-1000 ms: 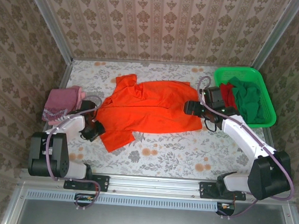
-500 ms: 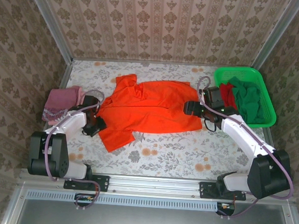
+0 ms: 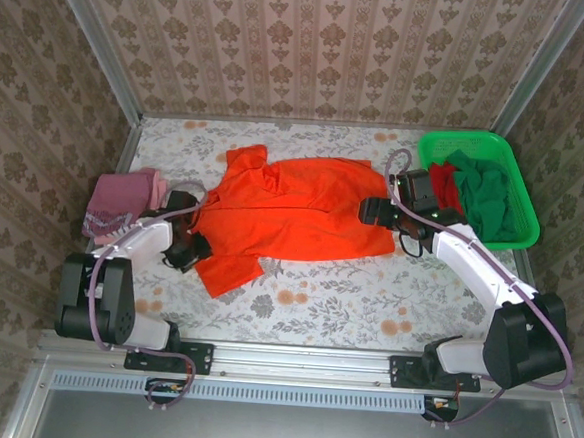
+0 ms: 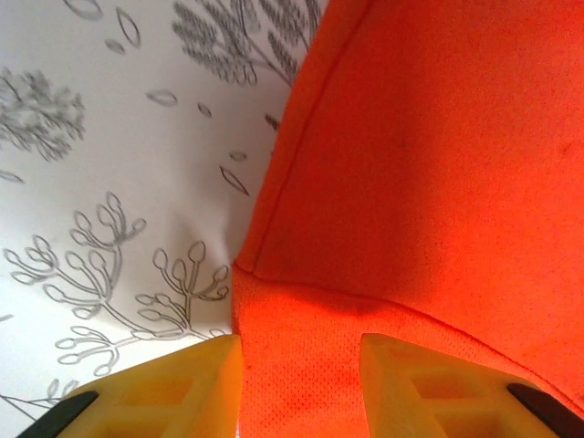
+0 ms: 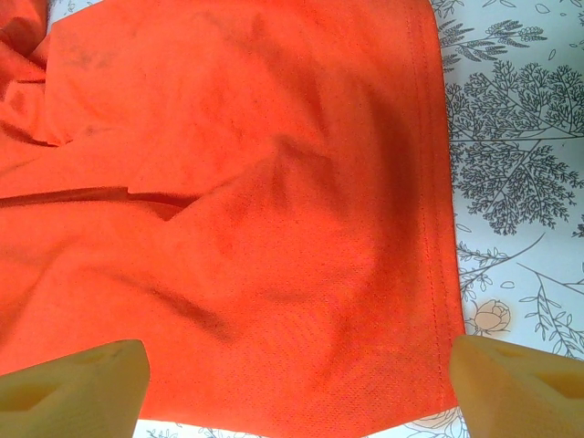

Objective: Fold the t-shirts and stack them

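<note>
The bright orange t-shirt (image 3: 292, 214) lies spread in the middle of the table, a little rumpled near its collar. My left gripper (image 3: 192, 244) sits low at the shirt's near-left sleeve. In the left wrist view, the left gripper (image 4: 301, 351) is open a little, and the sleeve's corner (image 4: 301, 319) lies flat between its yellow fingers (image 4: 182, 392). My right gripper (image 3: 378, 212) hovers over the shirt's right hem. In the right wrist view, the right gripper (image 5: 297, 365) stands wide open above the orange cloth (image 5: 237, 182). A pink-maroon t-shirt (image 3: 123, 199) lies folded at the left edge.
A bright green mesh basket (image 3: 468, 139) at the back right holds a red t-shirt (image 3: 445, 185) and a dark green one (image 3: 489, 198). The floral tabletop (image 3: 346, 303) shows bare in front of the orange shirt. Patterned walls close in the back and both sides.
My left gripper has shifted slightly up and to the right onto the sleeve's edge. The orange shirt and the right arm have not moved.
</note>
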Robot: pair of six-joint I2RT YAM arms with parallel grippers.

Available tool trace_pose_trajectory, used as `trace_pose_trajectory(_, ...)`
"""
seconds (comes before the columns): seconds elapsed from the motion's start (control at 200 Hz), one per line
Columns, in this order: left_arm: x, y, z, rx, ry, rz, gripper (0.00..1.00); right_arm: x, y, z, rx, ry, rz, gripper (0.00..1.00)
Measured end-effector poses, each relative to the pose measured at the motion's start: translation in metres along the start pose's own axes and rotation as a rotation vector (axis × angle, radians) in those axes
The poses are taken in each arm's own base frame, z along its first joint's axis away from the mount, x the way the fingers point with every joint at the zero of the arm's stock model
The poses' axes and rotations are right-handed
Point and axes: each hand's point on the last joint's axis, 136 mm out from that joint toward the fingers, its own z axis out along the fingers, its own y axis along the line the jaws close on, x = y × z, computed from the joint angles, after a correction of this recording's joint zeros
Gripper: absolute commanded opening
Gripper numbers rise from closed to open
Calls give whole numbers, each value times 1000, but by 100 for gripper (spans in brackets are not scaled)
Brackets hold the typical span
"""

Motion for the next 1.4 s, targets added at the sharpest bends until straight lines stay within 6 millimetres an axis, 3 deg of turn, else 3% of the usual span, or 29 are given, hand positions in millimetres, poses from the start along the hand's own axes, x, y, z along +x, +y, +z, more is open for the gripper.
trace_pose_trajectory(0.235,11,8,8,-19,25,-23,38,0,0,0,0,0,0,87)
trace_pose_trajectory(0.41,11,13,8,-43,23,-35,15,0,-1,0,1,0,2,87)
trace_pose_trajectory(0.475,11,16,9,-56,22,-44,0,0,-2,0,4,-1,8,86)
trace_pose_trajectory(0.595,10,16,8,-45,11,-53,0,4,-10,2,41,2,41,85)
trace_pose_trajectory(0.68,10,16,7,-31,0,-58,0,21,-26,7,107,35,87,82)
trace_pose_trajectory(0.9,-1,17,4,29,-41,-103,0,77,-63,21,228,164,232,57)
trace_pose_trajectory(1.03,-9,15,1,59,-64,-120,0,99,-71,36,240,223,303,54)
trace_pose_trajectory(1.12,-10,12,1,72,-65,-118,0,104,-71,52,228,246,335,38)
trace_pose_trajectory(1.275,-10,10,0,82,-66,-117,0,103,-72,67,231,272,364,0)
trace_pose_trajectory(1.4,-13,11,-7,93,-85,-120,0,83,-64,72,201,240,353,0)
